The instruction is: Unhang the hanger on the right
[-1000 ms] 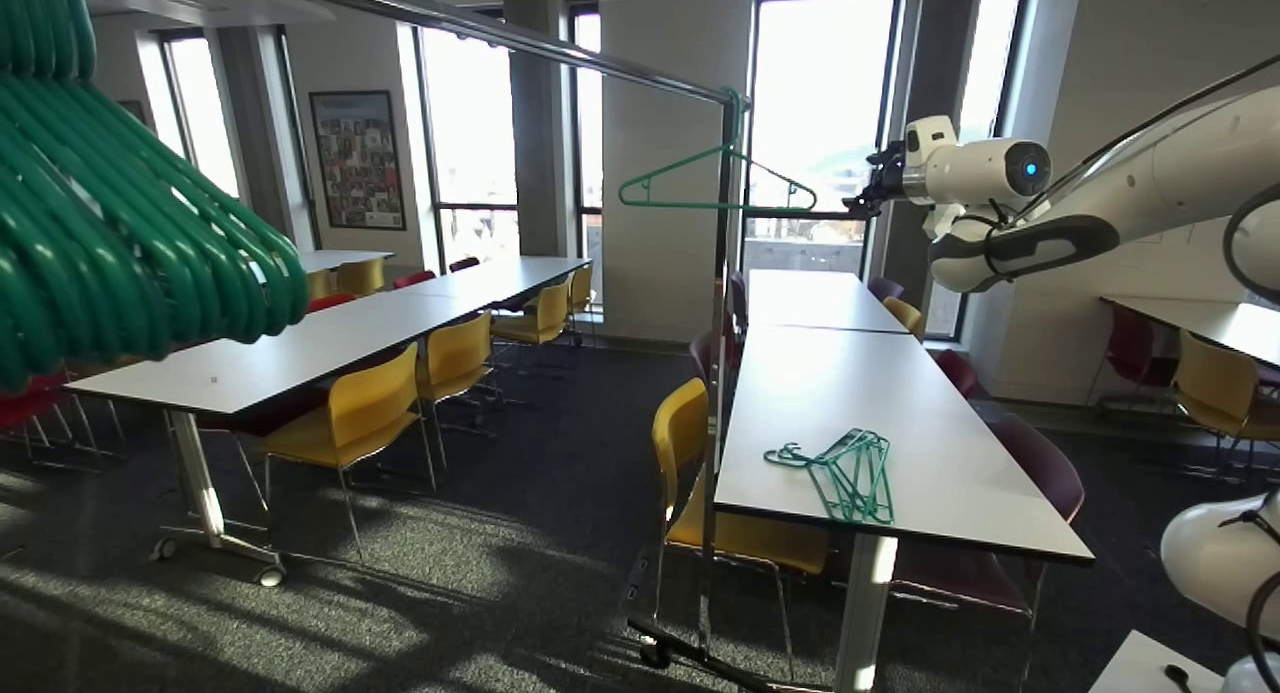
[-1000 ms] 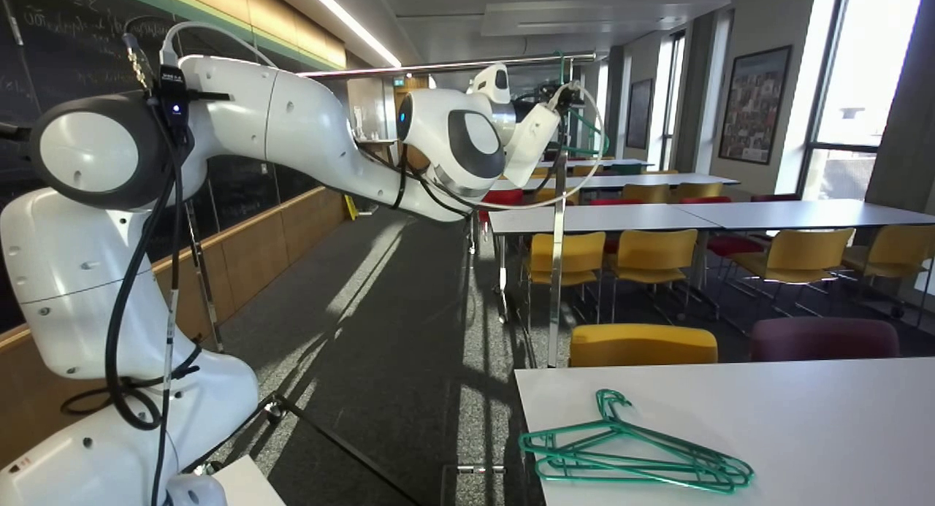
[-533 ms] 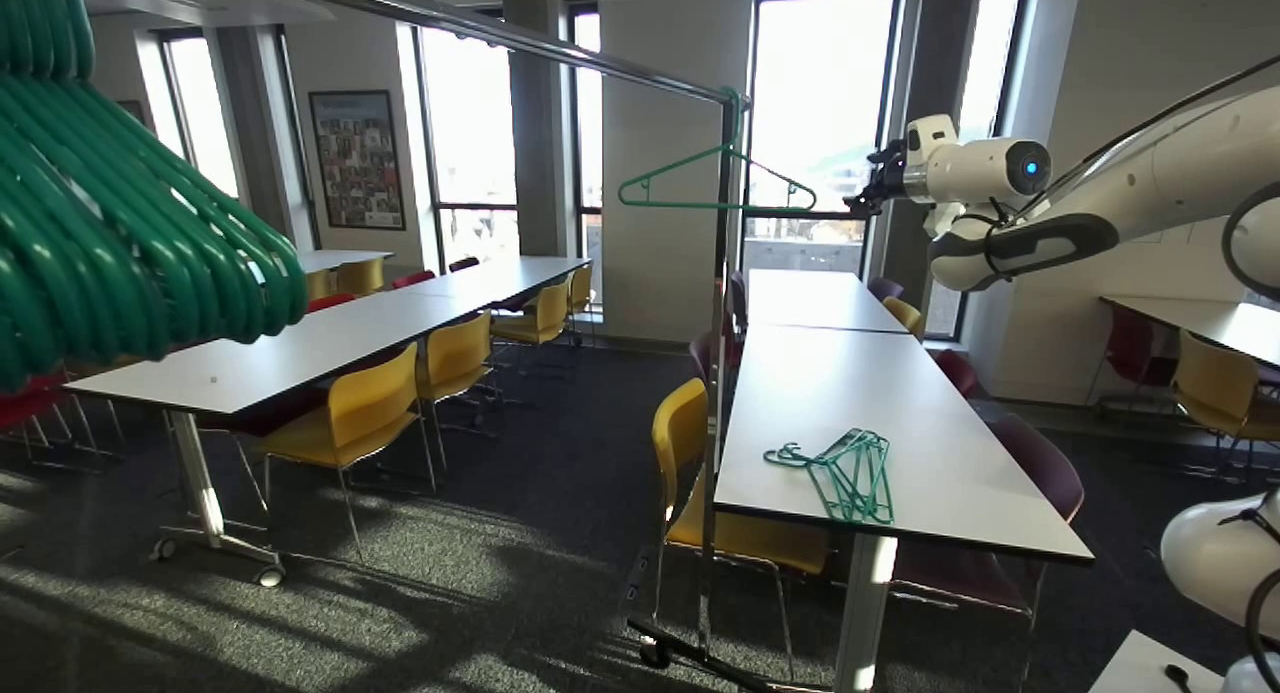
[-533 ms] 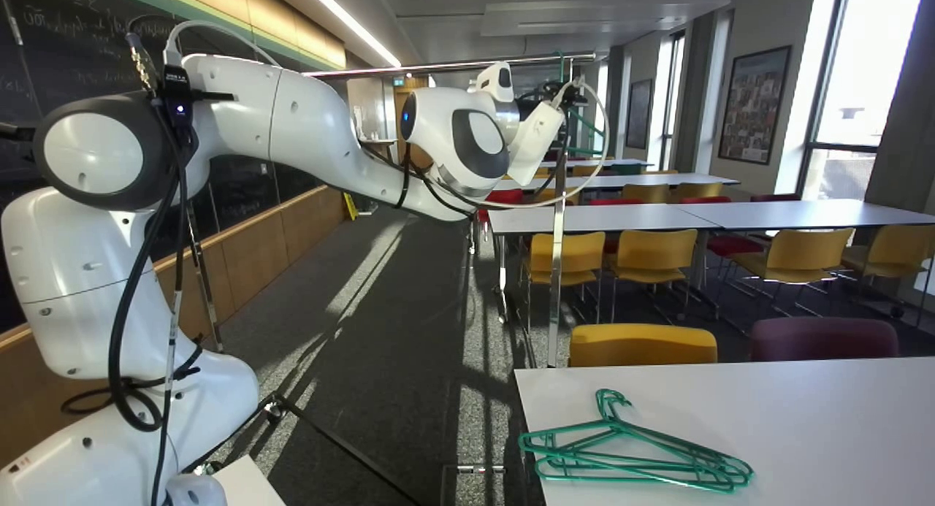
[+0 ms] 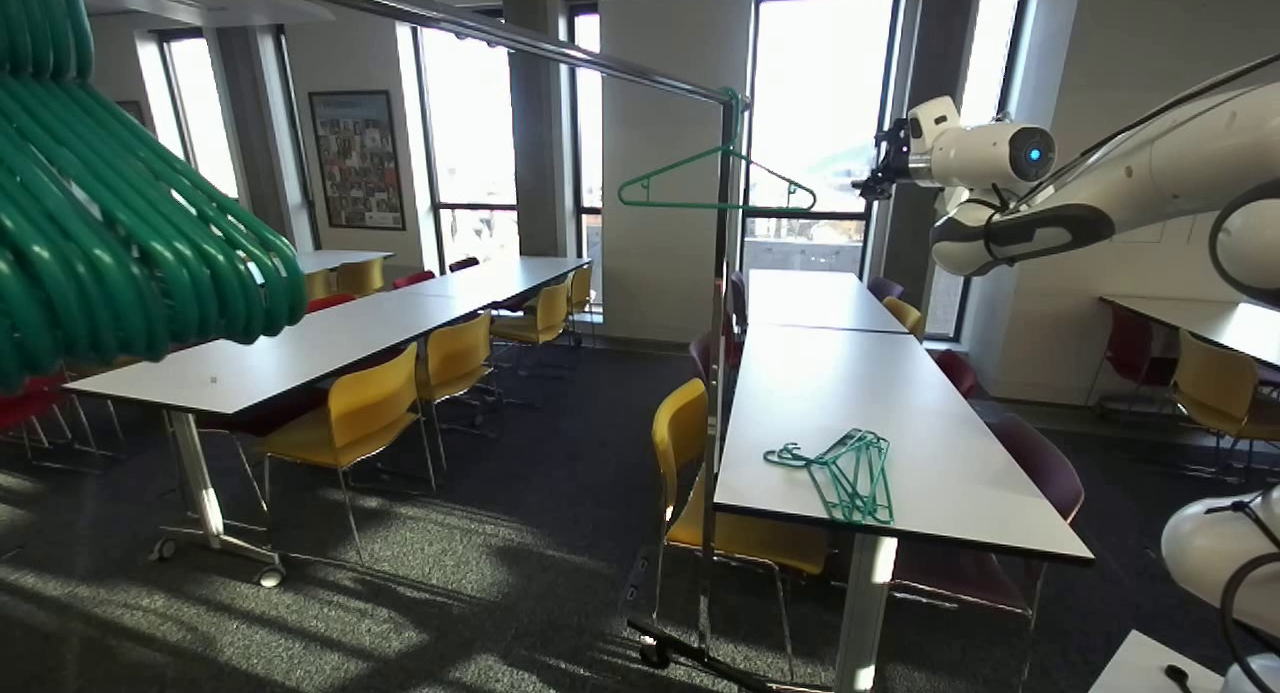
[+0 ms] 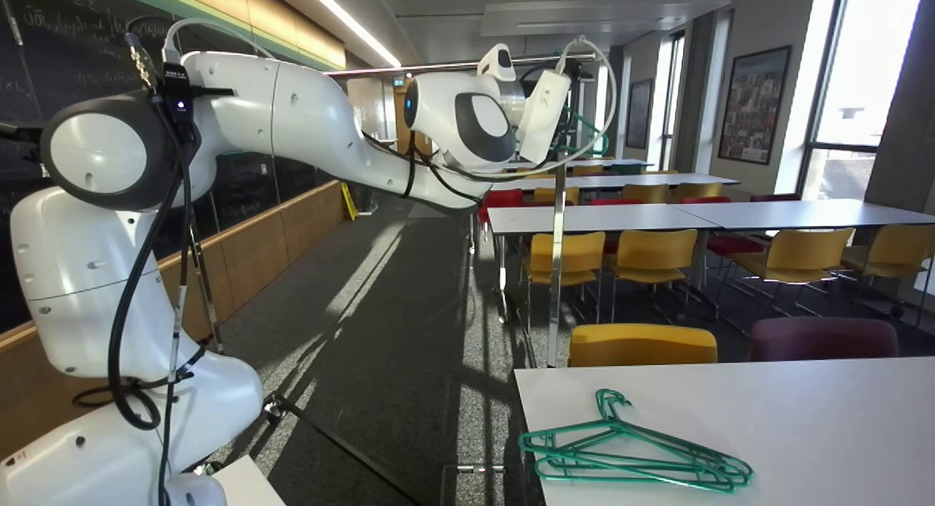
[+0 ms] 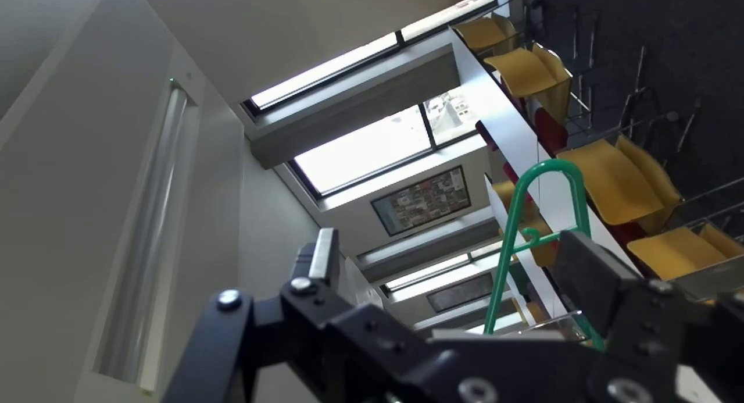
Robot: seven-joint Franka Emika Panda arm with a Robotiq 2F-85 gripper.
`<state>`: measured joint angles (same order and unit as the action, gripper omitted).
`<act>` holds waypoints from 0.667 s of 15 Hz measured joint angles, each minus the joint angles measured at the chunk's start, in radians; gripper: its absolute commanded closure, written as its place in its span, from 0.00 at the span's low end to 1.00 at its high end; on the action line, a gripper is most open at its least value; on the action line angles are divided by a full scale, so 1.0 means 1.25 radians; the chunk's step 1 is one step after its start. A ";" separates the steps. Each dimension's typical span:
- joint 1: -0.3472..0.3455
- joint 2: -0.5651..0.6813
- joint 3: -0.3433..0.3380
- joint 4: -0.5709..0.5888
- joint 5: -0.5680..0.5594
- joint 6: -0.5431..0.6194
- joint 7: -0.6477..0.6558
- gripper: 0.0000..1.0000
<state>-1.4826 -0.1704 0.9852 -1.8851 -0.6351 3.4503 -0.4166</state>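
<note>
The green hanger on the right [image 5: 680,205] hangs by its hook at the end of the metal rail, beside the upright post. My gripper [image 5: 872,185] is to the right of the hanger's near end, apart from it. In the wrist view the gripper [image 7: 456,262] stands open with a wide gap and holds nothing. There the hanger [image 7: 504,263] shows beyond the jaws, partly in line with the gap, and its lower part is covered by the right-hand finger [image 7: 604,275]. The arm hides most of the hanger [image 6: 593,152] in an exterior view.
A dense row of green hangers [image 5: 130,233] hangs on the near part of the rail [image 5: 560,49]. The rail's post [image 5: 718,373] rises beside a white table [image 5: 810,383], where several green hangers [image 5: 855,478] lie in a pile. Yellow chairs [image 5: 685,433] stand around.
My gripper has risen a little and its wrist has tilted, with the forearm lifting too. The hanging hanger and the pile on the table have not moved.
</note>
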 measured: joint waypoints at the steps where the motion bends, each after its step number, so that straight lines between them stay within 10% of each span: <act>1: -0.026 0.000 0.025 0.005 0.001 -0.002 -0.023 0.00; 10: -0.330 -0.066 0.316 0.023 0.052 0.002 -0.184 0.00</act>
<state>-1.8950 -0.2531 1.3797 -1.8568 -0.5703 3.4524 -0.6461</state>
